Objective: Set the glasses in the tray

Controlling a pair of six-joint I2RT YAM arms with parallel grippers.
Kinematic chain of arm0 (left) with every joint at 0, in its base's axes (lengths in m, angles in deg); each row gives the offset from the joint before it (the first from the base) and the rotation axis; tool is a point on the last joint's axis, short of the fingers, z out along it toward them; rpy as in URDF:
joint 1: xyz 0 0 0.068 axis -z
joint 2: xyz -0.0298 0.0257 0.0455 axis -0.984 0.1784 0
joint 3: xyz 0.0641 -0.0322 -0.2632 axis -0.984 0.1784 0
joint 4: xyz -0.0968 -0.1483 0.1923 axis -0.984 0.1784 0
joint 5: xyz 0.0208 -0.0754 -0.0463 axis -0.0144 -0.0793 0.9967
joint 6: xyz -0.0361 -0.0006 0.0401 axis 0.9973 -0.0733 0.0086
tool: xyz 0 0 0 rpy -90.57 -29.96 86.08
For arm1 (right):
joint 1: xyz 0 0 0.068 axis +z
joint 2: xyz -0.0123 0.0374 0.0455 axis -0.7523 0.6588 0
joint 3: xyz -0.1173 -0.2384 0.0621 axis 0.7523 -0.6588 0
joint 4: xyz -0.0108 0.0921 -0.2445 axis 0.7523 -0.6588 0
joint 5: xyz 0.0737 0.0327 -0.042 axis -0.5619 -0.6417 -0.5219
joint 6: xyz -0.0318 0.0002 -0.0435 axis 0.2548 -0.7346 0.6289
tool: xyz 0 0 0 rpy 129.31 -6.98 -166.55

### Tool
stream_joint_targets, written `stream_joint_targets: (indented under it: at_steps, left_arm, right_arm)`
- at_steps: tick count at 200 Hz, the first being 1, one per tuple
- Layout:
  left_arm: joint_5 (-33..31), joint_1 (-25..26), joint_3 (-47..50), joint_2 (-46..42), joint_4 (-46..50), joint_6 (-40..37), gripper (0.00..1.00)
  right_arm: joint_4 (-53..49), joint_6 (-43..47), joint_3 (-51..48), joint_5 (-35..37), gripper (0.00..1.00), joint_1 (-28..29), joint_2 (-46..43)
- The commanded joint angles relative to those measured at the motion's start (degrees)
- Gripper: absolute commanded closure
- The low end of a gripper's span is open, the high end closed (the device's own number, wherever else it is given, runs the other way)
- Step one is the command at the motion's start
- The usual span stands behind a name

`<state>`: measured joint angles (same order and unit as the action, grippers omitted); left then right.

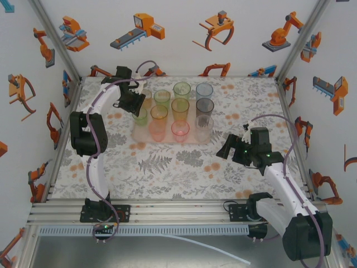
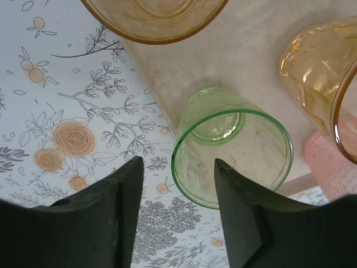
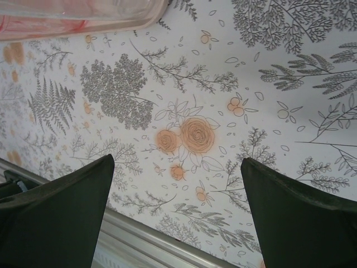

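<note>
The pale pink tray (image 1: 192, 141) lies at the back middle of the table with several glasses standing in it in rows. My left gripper (image 1: 131, 104) hovers over the tray's left end, above a green glass (image 1: 140, 116). In the left wrist view this green glass (image 2: 234, 148) stands upright on the tray (image 2: 262, 56). My left gripper (image 2: 177, 167) is open there. One finger is over the glass's mouth, the other outside its near rim, neither pressing it. My right gripper (image 1: 231, 146) is open and empty above the table, right of the tray.
Amber glasses (image 2: 156, 22) (image 2: 318, 72) and a pink one (image 2: 334, 167) stand close round the green glass. In the right wrist view the open gripper (image 3: 177, 167) hangs over floral tabletop, with the tray's edge (image 3: 83, 17) at top left and the table's front rail (image 3: 139, 245) below.
</note>
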<state>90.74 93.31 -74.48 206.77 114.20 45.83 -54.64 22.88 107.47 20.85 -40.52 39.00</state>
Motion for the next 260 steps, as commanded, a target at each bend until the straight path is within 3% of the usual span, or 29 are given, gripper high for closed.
stream_joint_targets:
  at_steps: [1,90,107,172,260]
  left_arm:
    - [-0.2,0.3,-1.3,-3.6,1.9,-0.5,0.44]
    - [0.7,0.4,0.9,-11.3,2.8,-0.1,0.21]
    - [1.2,0.4,1.1,-13.3,3.5,0.5,0.2]
    - [1.6,0.1,6.1,-22.5,5.6,1.2,0.19]
    - [5.8,-0.1,9.7,-30.2,8.1,1.6,0.1]
  right_arm:
    - [-0.3,-0.1,0.3,3.6,0.15,-0.1,0.6]
    - [6.6,-3.0,3.2,11.8,0.19,-0.2,9.3]
    - [10.1,-3.2,4.5,11.1,0.29,-0.2,13.0]
    - [15.0,-2.7,12.8,10.7,0.27,-0.3,28.8]
    - [18.2,-3.3,19.9,11.1,0.27,-0.7,40.2]
